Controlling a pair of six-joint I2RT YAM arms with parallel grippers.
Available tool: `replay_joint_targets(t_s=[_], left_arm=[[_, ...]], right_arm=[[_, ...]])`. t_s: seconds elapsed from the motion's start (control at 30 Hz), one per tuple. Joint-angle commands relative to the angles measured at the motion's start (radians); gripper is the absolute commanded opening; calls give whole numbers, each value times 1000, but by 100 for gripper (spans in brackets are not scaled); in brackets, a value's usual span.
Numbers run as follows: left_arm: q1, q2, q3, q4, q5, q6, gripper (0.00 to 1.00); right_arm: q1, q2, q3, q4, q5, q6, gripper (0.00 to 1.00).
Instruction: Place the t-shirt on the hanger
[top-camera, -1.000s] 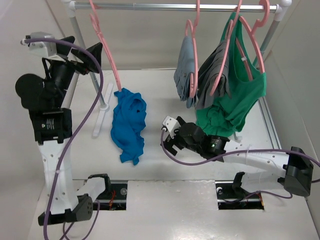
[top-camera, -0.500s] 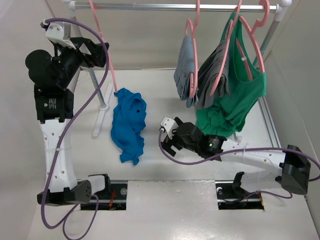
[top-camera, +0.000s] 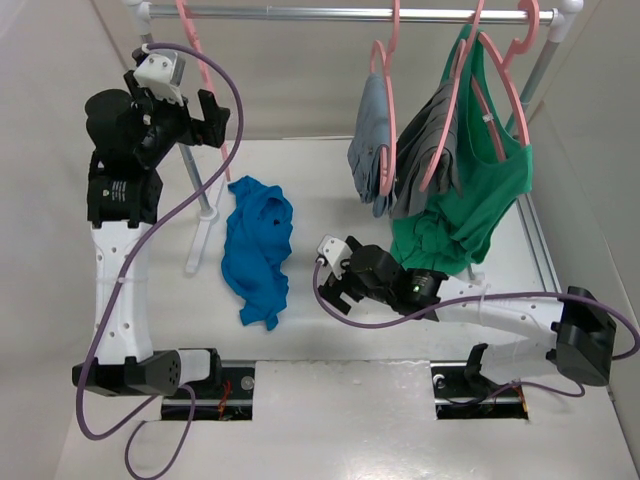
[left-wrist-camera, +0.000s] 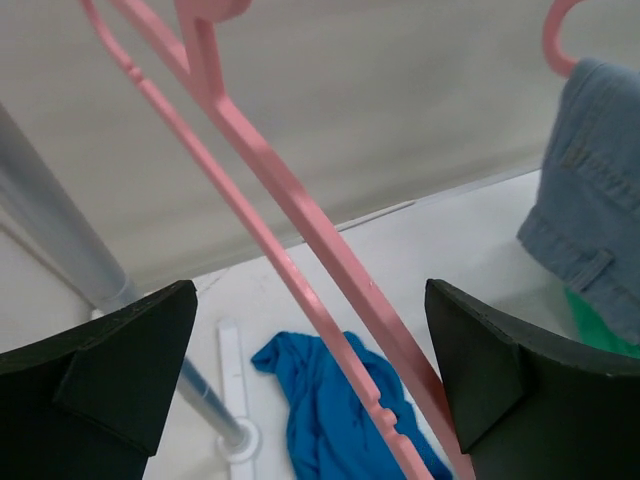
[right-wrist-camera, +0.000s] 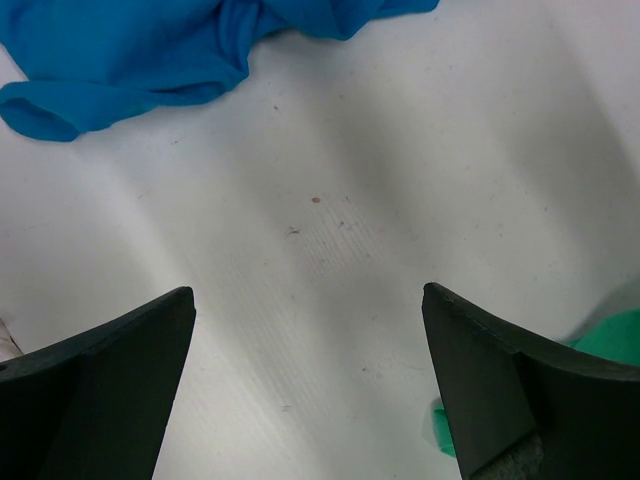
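Left end effector (left-wrist-camera: 308, 290) straddles the hanger (left-wrist-camera: 262, 160) arm, seemingly without contact.

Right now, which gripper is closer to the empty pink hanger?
Left. The left gripper straddles the hanger; the right gripper sits low near the t-shirt, far away.

Bright, even, diffuse light from overhead. White table (top-camera: 300, 345) near blown out in top view; soft, faint shadow beside t-shirt (top-camera: 258, 245). Thin glare streak along metal rail (top-camera: 300, 14). Top view sharp. Left wrist view: close hanger (left-wrist-camera: 300, 215) slightly soft, black fingers (left-wrist-camera: 110, 370) featureless. Right wrist view: broad soft shadow bands across table, fine specks crisp.
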Motion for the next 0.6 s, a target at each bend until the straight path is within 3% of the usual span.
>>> replay_joint_targets(t_s=[0.0,0.1,0.13,0.17,0.2,0.57], left_arm=[[-3,-28,42,-4,-83,87,94],[-3,-37,31,-28,-71,87,78],[-3,-38,31,-28,-62,96,69],[-3,-38,16,-39,-62,96,52],[-3,-47,16,-39,-62,105,45],[-3,-76,-37,-39,-10,96,0]], right_arm=[[10,1,47,10,-11,8,100],[10,1,47,10,-11,8,100],[10,1,56,0,-11,8,100],[10,1,56,-1,-11,8,100],[10,10,56,-1,-11,8,100],[10,11,65,-10,-11,8,100]])
